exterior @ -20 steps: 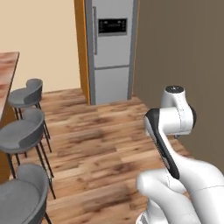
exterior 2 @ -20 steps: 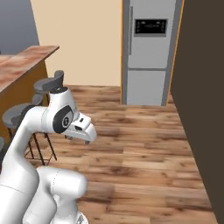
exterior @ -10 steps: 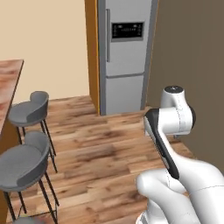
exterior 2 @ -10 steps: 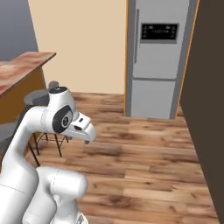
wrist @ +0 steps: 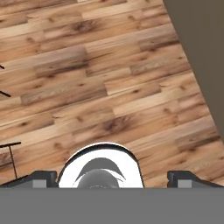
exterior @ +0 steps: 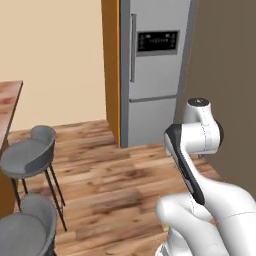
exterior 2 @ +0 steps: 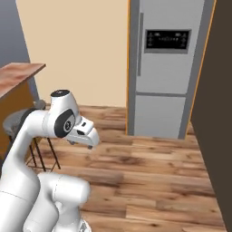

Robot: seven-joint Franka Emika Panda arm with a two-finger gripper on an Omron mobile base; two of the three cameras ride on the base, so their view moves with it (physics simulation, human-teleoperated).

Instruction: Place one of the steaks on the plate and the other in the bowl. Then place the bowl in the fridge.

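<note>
The fridge (exterior: 155, 75) is tall, grey and metallic, with a dark dispenser panel and a long vertical handle. It stands ahead with its doors shut, and the right base view also takes in the fridge (exterior 2: 165, 68). My arm is folded close to the base, with the hand pointing down at the wooden floor (wrist: 109, 78). My gripper (wrist: 116, 177) is open, its fingertips (wrist: 43, 178) far apart with nothing between them. The steaks, the plate and the bowl are out of view.
Grey bar stools (exterior: 30, 155) (exterior: 25, 230) stand by a wooden counter (exterior: 10, 100) on the left. An orange cabinet panel (exterior: 111, 65) flanks the fridge's left side. A dark brown wall (exterior 2: 219, 113) rises on the right. Open floor lies between me and the fridge.
The whole picture has shifted, so the base has moved: the fridge now looks nearer and larger, and the stools and counter have slid leftward. The arm keeps its folded pose.
</note>
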